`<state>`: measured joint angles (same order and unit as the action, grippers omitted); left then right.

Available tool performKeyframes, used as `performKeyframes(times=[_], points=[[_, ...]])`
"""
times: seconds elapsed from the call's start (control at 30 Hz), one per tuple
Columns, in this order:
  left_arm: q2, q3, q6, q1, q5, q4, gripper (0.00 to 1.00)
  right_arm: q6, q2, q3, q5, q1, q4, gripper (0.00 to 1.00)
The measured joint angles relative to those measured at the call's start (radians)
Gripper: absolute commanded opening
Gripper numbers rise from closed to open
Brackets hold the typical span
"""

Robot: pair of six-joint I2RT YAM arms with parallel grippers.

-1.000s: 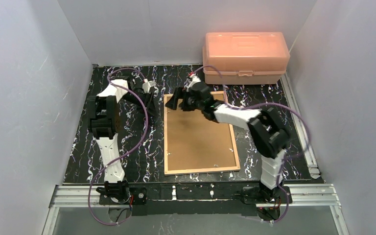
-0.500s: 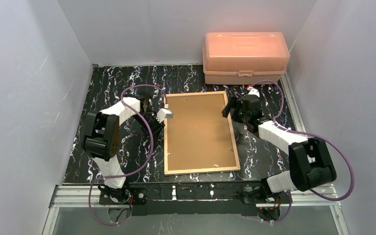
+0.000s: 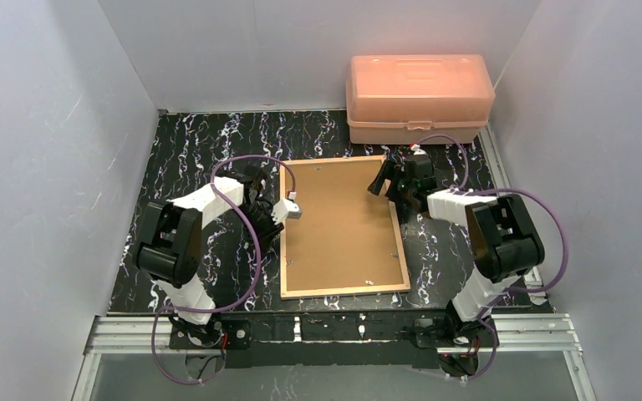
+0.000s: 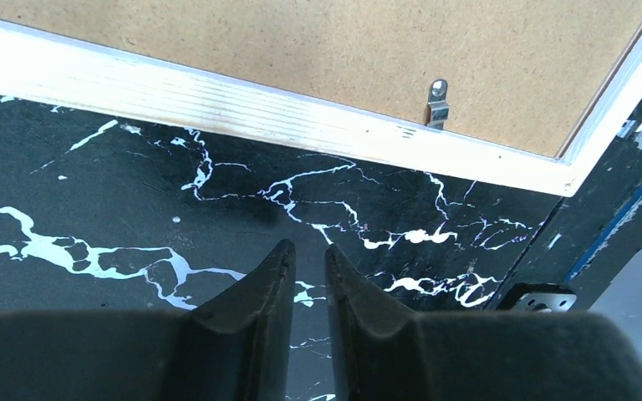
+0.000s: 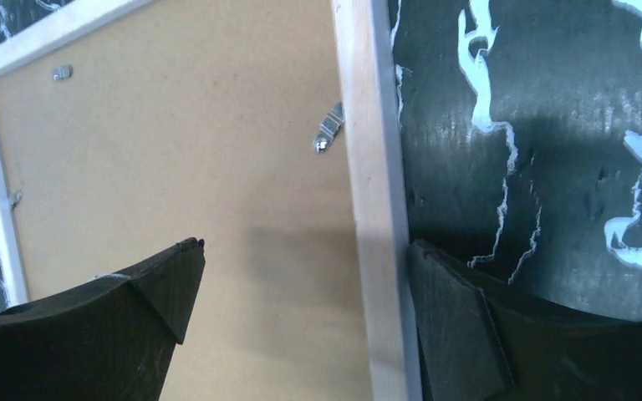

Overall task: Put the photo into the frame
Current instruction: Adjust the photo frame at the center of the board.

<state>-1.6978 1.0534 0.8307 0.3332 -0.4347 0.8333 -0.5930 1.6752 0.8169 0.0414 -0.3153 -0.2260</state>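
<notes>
The black, white-veined marble-patterned table top (image 3: pixel 192 142) carries everything. At 9 o'clock of the frame the left gripper (image 4: pixel 308 255) hangs over bare table, just beside the frame's left border but apart from it. It is almost clenched, only a thin slit left between its fingers (image 4: pixel 255 292), and nothing is in it.

The thin-bordered rectangular light-wood picture frame (image 3: pixel 343 291) lies flat, back up, at the middle of the table. A plain brown backing board (image 3: pixel 338 234) fills it, and a small metal turn clip (image 4: pixel 437 104) sits at its left border.

At 2 o'clock of the frame the right gripper (image 5: pixel 303 246) is spread wide and released. It straddles the right border: one finger is over the board, the other over the table. Another clip (image 5: pixel 328 129) lies just ahead.

At 1 o'clock stands a translucent orange plastic lidded box (image 3: pixel 418 92).
</notes>
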Motion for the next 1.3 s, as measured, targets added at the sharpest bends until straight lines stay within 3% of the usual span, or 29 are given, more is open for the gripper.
performKeyframes(times=[0.27,0.6,0.77,0.9,1.07,1.3], points=[[0.051,-0.047,0.061,0.001,0.010,0.007,0.16,-0.010,0.186,0.207,0.004,-0.098,-0.011,0.99],[0.080,-0.108,0.097,0.008,0.041,0.111,0.16,-0.006,0.545,0.716,0.046,-0.295,0.048,0.99],[0.075,-0.085,0.072,0.033,-0.007,0.173,0.29,0.037,0.633,0.891,0.049,-0.352,0.127,0.99],[0.043,0.050,0.044,0.036,-0.078,0.216,0.40,0.069,0.582,0.871,0.032,-0.367,0.180,0.99],[0.002,0.282,0.045,-0.015,-0.170,0.369,0.42,0.075,0.288,0.632,-0.023,-0.335,0.226,0.99],[-0.240,0.715,-0.050,-0.264,-0.154,0.416,0.37,0.004,-0.206,0.253,-0.056,-0.283,0.259,0.99]])
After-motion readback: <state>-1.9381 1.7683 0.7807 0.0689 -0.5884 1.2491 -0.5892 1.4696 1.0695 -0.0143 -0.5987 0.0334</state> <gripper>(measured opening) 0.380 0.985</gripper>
